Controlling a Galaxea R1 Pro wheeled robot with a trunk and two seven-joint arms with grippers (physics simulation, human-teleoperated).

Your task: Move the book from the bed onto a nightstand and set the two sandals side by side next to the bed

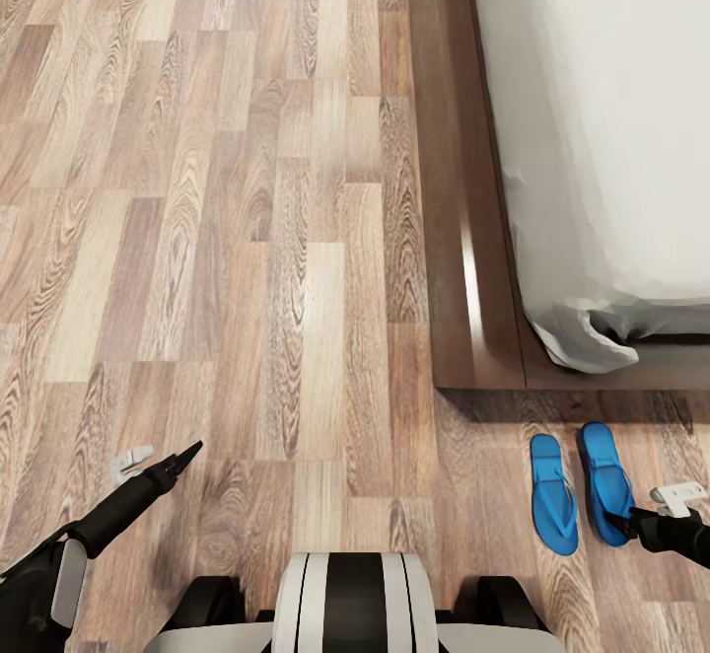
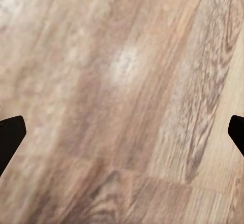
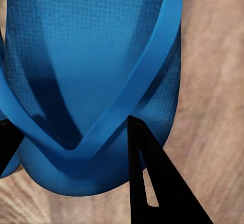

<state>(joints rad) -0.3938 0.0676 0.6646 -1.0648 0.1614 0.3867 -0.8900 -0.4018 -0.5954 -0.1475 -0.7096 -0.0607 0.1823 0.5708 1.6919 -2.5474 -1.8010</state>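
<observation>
Two bright blue sandals lie side by side on the wood floor just below the bed's foot corner, the left sandal next to the right sandal. My right gripper is down at the near end of the right sandal, its fingers closed partway around the V of the strap. The left gripper hangs open over bare floor. The bed has a dark brown frame and a pale mattress. The book and the nightstand are out of view.
Wood-plank floor spreads across the left and middle. The bed's frame edge runs down the right of the middle and ends in a corner just above the sandals. My base shows at the bottom.
</observation>
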